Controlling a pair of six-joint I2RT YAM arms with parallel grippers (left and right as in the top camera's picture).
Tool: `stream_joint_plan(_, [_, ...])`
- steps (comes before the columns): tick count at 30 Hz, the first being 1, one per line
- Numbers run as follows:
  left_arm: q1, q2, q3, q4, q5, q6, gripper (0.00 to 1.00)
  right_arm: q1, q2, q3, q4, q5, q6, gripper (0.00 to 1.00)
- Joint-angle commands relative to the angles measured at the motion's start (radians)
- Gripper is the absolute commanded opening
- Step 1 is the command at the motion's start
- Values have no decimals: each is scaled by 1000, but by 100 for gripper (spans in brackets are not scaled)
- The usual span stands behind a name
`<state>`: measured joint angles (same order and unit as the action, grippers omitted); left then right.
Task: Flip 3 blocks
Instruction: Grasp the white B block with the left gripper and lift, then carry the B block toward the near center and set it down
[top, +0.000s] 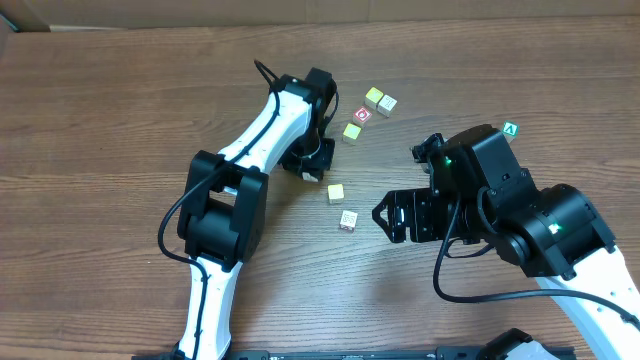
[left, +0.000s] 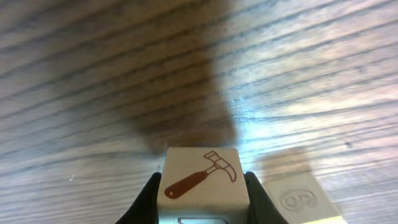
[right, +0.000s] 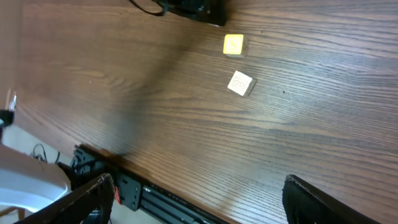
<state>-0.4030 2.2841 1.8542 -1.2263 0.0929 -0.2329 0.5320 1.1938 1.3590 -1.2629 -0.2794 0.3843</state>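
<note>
Left wrist view shows your left gripper (left: 200, 202) clamped on the hammer-printed block (left: 200, 177), seemingly low over the table (left: 93, 74). Your right gripper (right: 199, 190) stands open; the yellow-faced block (right: 233, 44) and whitish block (right: 240, 83) lie ahead.

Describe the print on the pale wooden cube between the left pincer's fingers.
A red-brown hammer, clearest in left wrist view.

Right gripper (right: 199, 182) spread wide over the wood table (right: 311, 118)
Its fingers (right: 93, 196) frame the lower corners; at upper centre, a yellow-faced block (right: 233, 45) lies just above a whitish block (right: 240, 83) with faint red print, the two apart
</note>
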Motion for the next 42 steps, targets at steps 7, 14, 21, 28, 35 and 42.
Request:
stream_joint_plan(7, [101, -152, 174, -161, 11, -68, 5, -61, -5, 23, 14, 88, 114, 93])
stream_joint_plan(14, [126, -351, 125, -281, 12, -72, 5, -211, -3, 23, 11, 84, 110, 100])
stream_joint_plan(21, [39, -641, -294, -167, 8, -164, 4, -274, 14, 23, -32, 77, 53, 100])
stream_joint_plan(28, [-82, -918, -774, 85, 126, -285, 4, -274, 31, 22, -50, 77, 53, 100])
stream_joint_plan(35, [-289, -912, -1037, 354, 158, -397, 8, -274, 32, 22, -61, 76, 53, 100])
stream_joint_plan(42, [-330, -753, -1078, 571, 219, -441, 8, -274, 32, 22, -86, 77, 53, 100])
